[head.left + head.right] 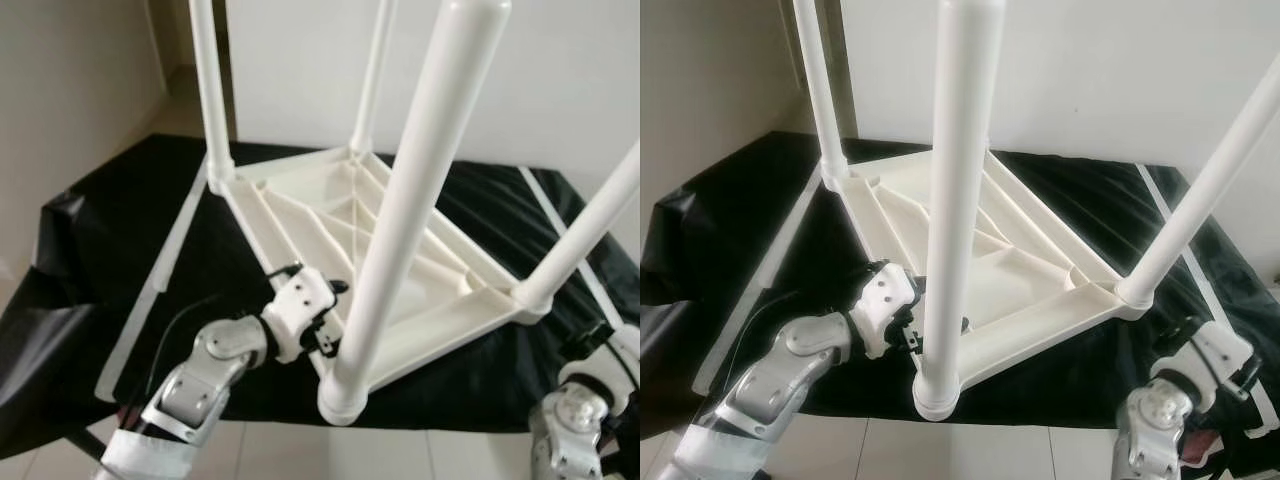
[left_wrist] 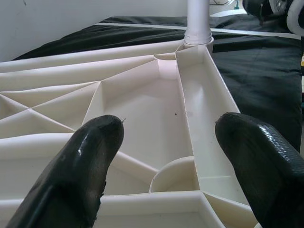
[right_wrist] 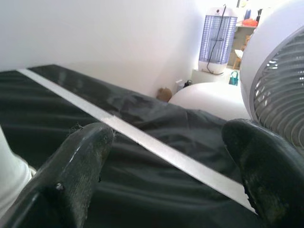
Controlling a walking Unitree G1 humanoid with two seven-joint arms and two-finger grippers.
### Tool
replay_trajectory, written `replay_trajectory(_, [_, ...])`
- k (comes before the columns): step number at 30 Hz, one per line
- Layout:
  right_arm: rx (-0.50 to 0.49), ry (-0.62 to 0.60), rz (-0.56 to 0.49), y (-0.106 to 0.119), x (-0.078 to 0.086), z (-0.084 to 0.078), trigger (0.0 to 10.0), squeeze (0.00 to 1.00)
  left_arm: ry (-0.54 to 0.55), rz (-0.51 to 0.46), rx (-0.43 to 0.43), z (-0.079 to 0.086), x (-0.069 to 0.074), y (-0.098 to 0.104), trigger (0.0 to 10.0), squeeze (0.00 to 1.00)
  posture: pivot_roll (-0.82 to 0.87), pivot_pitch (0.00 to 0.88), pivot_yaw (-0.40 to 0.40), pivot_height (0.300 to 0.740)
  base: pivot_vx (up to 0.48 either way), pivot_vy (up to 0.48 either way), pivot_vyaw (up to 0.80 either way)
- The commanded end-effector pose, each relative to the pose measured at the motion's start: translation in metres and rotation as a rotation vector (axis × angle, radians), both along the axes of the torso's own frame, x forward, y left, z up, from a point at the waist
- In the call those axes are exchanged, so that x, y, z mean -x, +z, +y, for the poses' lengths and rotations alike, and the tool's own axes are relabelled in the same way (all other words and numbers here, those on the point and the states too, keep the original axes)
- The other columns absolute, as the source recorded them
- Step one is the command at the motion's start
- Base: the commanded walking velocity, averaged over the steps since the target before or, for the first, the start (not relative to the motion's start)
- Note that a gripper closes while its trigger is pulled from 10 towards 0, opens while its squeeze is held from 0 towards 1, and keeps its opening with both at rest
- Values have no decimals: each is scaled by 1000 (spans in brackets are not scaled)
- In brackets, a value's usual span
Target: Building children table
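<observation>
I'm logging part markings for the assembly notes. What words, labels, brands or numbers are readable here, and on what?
None can be read. The upside-down white table top and its legs are plain moulded plastic, with no print or embossing visible. The black sheet, the fan and the bug zapper show no legible marking.

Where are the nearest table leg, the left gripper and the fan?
nearest table leg (image 1: 405, 210), left eye view, middle of the tube.
left gripper (image 2: 168, 137), left wrist view, between its open fingertips.
fan (image 3: 280, 90), right wrist view, on the grille.
</observation>
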State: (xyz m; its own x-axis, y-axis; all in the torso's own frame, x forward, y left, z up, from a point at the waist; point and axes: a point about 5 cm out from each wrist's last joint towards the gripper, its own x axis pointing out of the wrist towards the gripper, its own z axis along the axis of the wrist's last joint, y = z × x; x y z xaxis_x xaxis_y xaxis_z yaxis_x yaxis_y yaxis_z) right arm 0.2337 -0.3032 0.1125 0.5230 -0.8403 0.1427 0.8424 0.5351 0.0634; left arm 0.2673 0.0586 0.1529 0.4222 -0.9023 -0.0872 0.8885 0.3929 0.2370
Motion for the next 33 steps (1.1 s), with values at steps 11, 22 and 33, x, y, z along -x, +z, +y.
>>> replay_trajectory(11, [-5, 88, 51, 6, -33, -24, 10000, 0, -98, -7, -8, -9, 7, 0, 10000, 0, 10, 0, -54, 740, 0, 0, 0])
replay_trajectory(22, [-37, 383, 70, 13, -75, -11, 10000, 0, -80, 8, -6, -13, 11, -1, 10000, 0, 40, 0, -56, 740, 0, 0, 0])
replay_trajectory(33, [27, 648, 85, 28, -101, 3, 10000, 0, -75, -95, -52, -25, 14, 18, 10000, 0, 39, 0, -54, 740, 0, 0, 0])
